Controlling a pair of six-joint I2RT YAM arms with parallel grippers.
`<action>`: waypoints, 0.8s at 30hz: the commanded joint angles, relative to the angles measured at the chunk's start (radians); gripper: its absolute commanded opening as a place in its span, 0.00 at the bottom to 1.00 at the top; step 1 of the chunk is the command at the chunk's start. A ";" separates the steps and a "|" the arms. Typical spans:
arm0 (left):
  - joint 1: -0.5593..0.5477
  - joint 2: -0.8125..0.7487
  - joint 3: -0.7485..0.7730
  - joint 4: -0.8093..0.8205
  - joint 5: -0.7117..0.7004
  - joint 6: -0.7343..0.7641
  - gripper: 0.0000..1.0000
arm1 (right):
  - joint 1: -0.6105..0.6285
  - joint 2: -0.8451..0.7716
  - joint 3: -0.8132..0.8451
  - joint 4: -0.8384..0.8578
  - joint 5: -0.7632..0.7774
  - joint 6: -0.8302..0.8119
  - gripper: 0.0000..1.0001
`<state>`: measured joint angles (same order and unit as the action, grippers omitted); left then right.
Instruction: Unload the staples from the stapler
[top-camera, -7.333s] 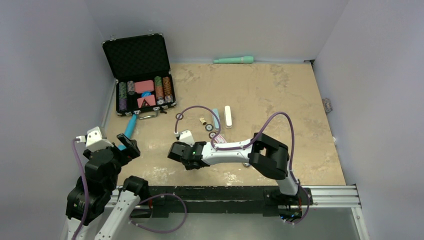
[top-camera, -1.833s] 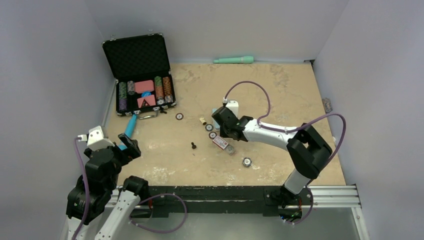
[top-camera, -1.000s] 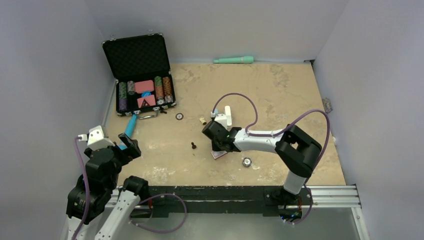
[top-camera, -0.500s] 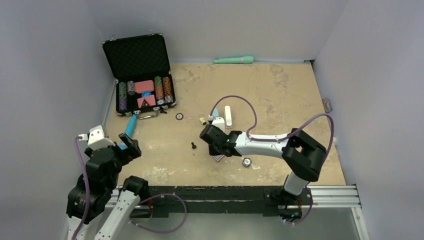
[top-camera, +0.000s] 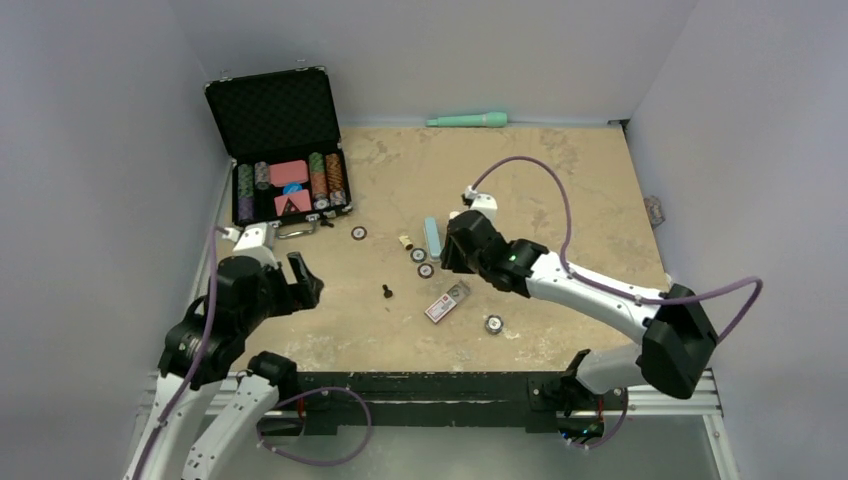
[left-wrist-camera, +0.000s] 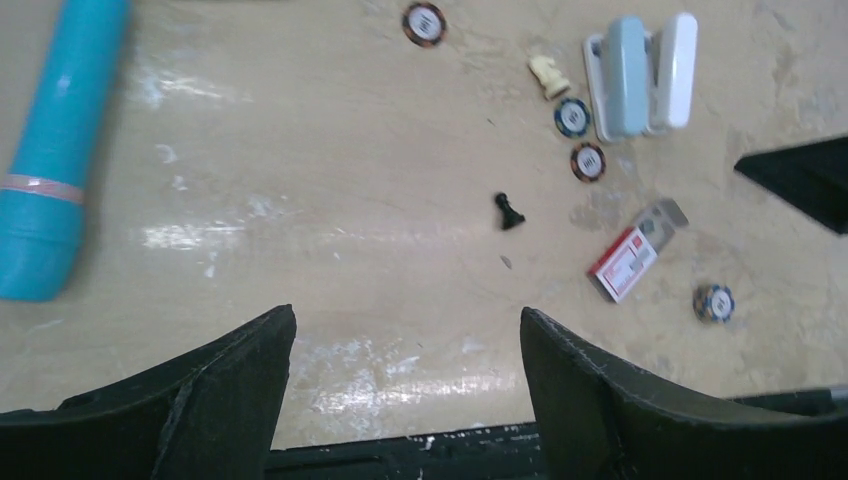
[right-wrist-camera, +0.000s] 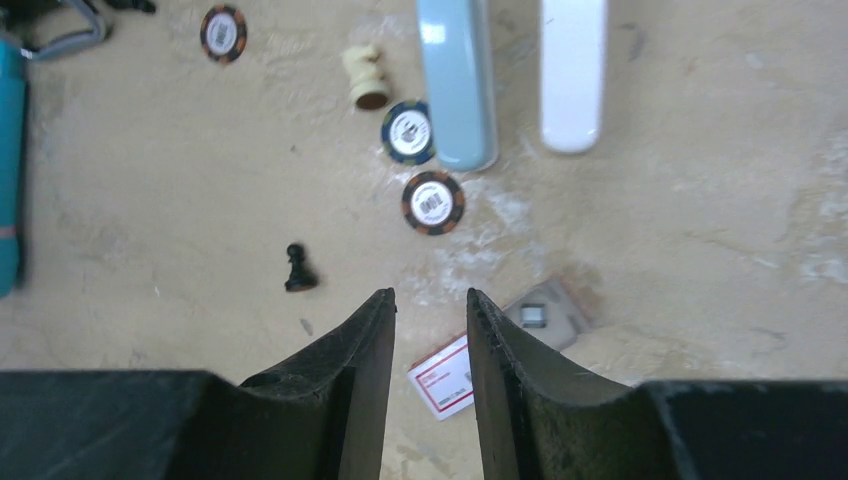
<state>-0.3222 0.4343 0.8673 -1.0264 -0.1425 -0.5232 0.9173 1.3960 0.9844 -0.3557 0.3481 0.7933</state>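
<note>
While your right arm (top-camera: 590, 290) reaches forward across the tabletop (top-camera: 560, 190) and your left arm (top-camera: 230, 310) hovers left, the left claw (left-wrist-camera: 405, 320) gapes wide. The right claw (right-wrist-camera: 430, 300), narrowly parted and empty, hangs just short of the stapler (right-wrist-camera: 457, 80), which lies opened flat.

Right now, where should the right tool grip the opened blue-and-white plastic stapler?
The stapler's white arm, across its narrow width, from straight above: it lies flat, long and slim, and the gap beside the blue arm leaves room for a finger.

Narrowly parted pincer (right-wrist-camera: 430, 300) above red-and-white box (right-wrist-camera: 447, 378), opened stapler (right-wrist-camera: 457, 90) beyond.
</note>
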 joint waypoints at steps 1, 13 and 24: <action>-0.073 0.086 -0.026 0.080 0.222 -0.020 0.83 | -0.077 -0.096 -0.028 -0.006 0.006 -0.048 0.37; -0.257 0.224 -0.168 0.266 0.375 -0.158 0.64 | -0.260 -0.134 -0.156 0.109 -0.142 -0.044 0.33; -0.419 0.367 -0.304 0.503 0.355 -0.255 0.45 | -0.310 -0.121 -0.268 0.198 -0.188 -0.004 0.29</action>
<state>-0.6842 0.7410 0.5751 -0.6724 0.2138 -0.7273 0.6125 1.2827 0.7349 -0.2371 0.1883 0.7631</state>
